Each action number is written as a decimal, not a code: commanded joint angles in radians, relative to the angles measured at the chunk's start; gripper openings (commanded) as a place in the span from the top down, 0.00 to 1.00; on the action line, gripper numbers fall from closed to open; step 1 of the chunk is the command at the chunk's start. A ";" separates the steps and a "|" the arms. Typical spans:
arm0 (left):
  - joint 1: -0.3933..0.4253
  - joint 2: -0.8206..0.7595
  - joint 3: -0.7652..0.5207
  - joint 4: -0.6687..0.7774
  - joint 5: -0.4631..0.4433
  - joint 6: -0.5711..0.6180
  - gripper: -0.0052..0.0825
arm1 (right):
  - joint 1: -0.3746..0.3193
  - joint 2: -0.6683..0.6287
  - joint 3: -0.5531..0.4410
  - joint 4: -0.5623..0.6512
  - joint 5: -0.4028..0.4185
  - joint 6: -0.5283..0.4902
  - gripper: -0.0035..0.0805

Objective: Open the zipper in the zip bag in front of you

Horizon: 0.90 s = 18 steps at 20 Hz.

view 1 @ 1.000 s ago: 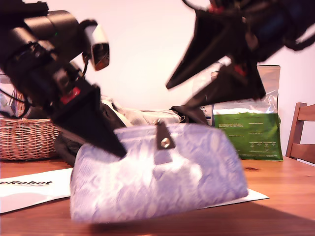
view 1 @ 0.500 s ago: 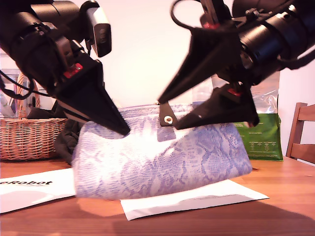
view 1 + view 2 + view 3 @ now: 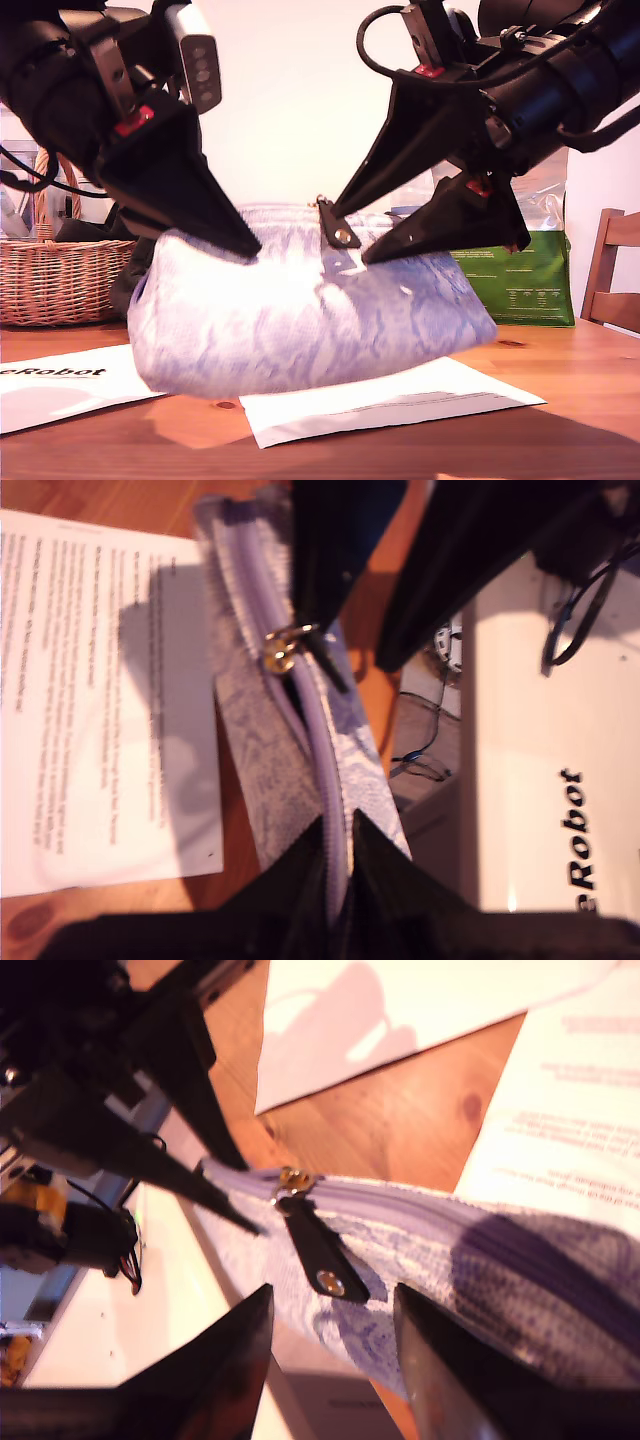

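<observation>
The zip bag (image 3: 300, 320), a lilac-and-cream snakeskin pouch, is held tilted above the wooden table in the middle of the exterior view. Its zipper (image 3: 318, 730) runs along the top edge, with the black tab pull (image 3: 343, 235) hanging from the slider. My first gripper (image 3: 250, 245), on the exterior view's left, is shut on the bag's top edge (image 3: 338, 825) beside the zip line. Coming from the exterior view's right, my second gripper (image 3: 350, 235) is open. Its two fingers straddle the tab (image 3: 320, 1255), and the upper fingertip is close to the slider.
A wicker basket (image 3: 55, 280) and dark cloth stand behind at the exterior view's left. A green foil bag (image 3: 520, 280) and a wooden chair (image 3: 612, 270) are at its right. White printed sheets (image 3: 400, 400) lie under and beside the pouch.
My second gripper came down from above the pouch and now brackets the tab. The pouch shifted and tilted slightly toward the exterior view's left under my first gripper's hold.
</observation>
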 commanded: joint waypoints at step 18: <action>-0.006 -0.001 0.053 0.001 0.032 0.015 0.96 | 0.001 0.006 0.001 0.135 -0.078 0.106 0.77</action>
